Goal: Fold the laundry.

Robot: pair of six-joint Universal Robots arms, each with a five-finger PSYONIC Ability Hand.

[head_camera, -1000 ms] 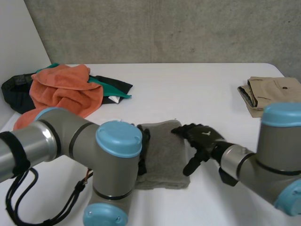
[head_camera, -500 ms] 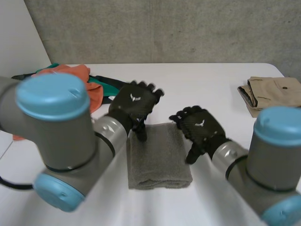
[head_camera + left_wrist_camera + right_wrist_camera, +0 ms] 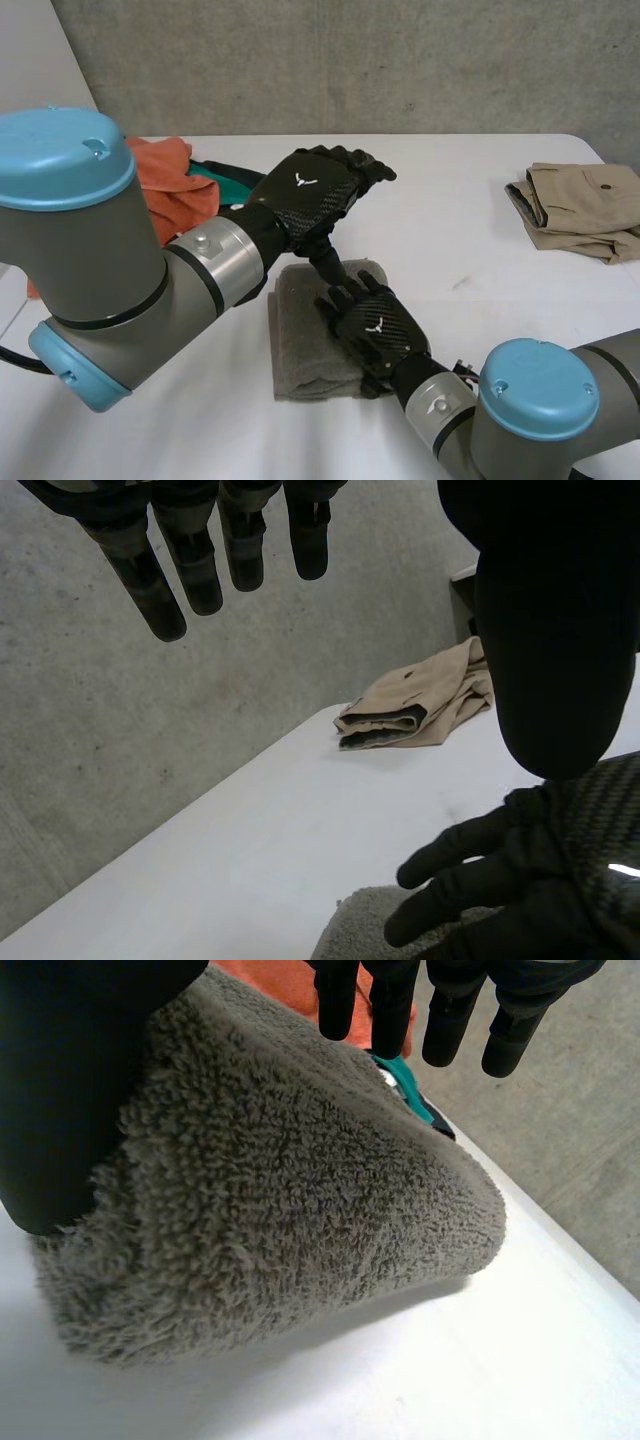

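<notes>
1. Right hand (image 3: pixel 375 330): black, with a weave-patterned back. It lies palm-down on the near right part of the grey towel (image 3: pixel 298 335), fingers straight and slightly spread, thumb alongside the pile, nothing pinched.
2. Left hand (image 3: pixel 315 195): black, same weave. It is raised over the far side of the towel, fingers (image 3: pixel 190 565) straight and parted, holding nothing.
3. Grey towel: thick looped terry, folded into a soft rectangle with one rounded fold edge. It lies flat at the table's near centre.
4. Orange cloth (image 3: pixel 175 190): terry, a crumpled heap at far left, with a green garment (image 3: pixel 212 172) just beside it.
5. Tan garment (image 3: pixel 580 205): smooth woven fabric, folded, at far right.
6. Table (image 3: pixel 450 220): white, smooth, matt.
7. Wall (image 3: pixel 350 60): rough grey concrete behind the table.
</notes>
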